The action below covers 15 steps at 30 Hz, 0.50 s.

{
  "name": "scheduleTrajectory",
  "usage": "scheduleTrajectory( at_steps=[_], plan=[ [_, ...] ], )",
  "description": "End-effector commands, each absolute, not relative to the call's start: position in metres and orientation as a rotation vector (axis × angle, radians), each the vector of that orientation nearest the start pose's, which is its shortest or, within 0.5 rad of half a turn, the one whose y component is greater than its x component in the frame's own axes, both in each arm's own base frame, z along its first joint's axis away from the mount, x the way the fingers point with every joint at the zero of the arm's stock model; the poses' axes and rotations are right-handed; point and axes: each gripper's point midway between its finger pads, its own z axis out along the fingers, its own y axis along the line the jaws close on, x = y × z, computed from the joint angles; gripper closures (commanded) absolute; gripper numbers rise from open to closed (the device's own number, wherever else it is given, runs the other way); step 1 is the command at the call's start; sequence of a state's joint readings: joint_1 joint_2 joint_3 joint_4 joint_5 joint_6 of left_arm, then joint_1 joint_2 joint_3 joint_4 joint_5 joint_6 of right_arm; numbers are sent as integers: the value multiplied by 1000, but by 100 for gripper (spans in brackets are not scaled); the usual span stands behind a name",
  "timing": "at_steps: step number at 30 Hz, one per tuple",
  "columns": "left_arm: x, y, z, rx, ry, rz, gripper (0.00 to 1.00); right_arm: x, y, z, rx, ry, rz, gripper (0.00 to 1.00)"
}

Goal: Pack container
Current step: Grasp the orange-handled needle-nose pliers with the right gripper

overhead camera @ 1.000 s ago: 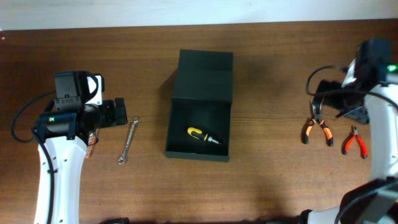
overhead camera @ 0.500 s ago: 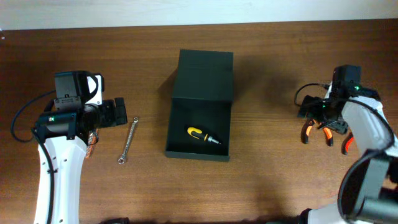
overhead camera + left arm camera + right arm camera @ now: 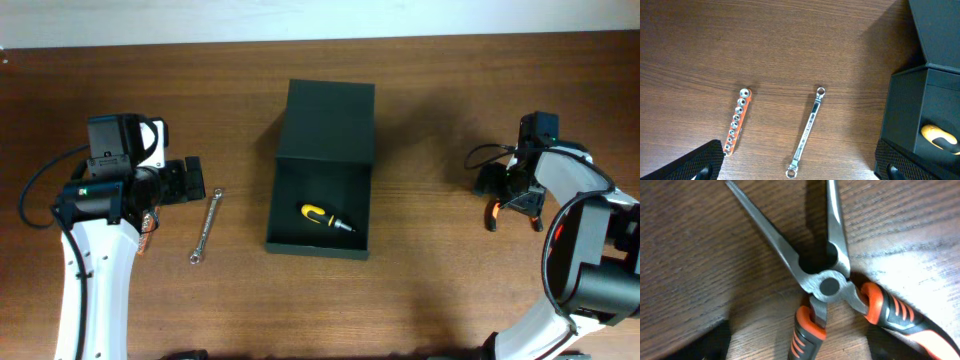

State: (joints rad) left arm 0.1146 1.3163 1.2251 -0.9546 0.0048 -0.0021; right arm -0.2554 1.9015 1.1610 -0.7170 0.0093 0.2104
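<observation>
The dark green-black matte rectangular container (image 3: 330, 185) sits at the middle of the brown wooden surface (image 3: 440, 290), its hinged flap lid (image 3: 329, 120) folded open towards the far edge. Inside lies a yellow-and-black screwdriver (image 3: 322, 216), slanted, near the front wall.

To the container's left, a slim silver ring wrench (image 3: 807, 131) lies well apart from it. Further left is an orange rail of silver sockets (image 3: 736, 121), roughly parallel to the wrench.

The left pincer (image 3: 190, 181) hangs above this pair, released, with its dark fingers (image 3: 700, 162) spread wide at the lower corners of the wrist view.

Far to the container's right, the right pincer (image 3: 497, 192) is low over orange-and-black-handled needle-nose pliers (image 3: 827, 287), whose steel jaws are splayed. It is released, its blurred fingers (image 3: 710, 340) standing either side of one handle. Whether they touch the handles cannot be told.
</observation>
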Motion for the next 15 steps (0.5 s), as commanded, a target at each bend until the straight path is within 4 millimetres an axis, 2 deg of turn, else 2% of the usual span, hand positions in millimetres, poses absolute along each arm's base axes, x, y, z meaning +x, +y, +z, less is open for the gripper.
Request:
scheduleTrajectory(
  at_steps=[1,3,5,7,10,12,15],
  plan=[
    [327,35,205,-159,2577,9,1,334,-88,-22,726,3001,-3,45],
    [327,35,205,-159,2577,9,1,335,-88,-22,725,2999,-2,51],
    [328,35,205,-159,2576,9,1,336,-88,-22,725,2996,-3,60],
    [328,35,205,-159,2576,9,1,336,-88,-22,724,2993,-3,77],
    [327,35,205,-159,2577,9,1,336,-88,-22,724,2994,-3,82],
    [327,35,205,-159,2577,9,1,336,-88,-22,724,2994,-2,96],
    [327,35,205,-159,2577,9,1,337,-88,-22,722,2990,-2,96]
  ],
)
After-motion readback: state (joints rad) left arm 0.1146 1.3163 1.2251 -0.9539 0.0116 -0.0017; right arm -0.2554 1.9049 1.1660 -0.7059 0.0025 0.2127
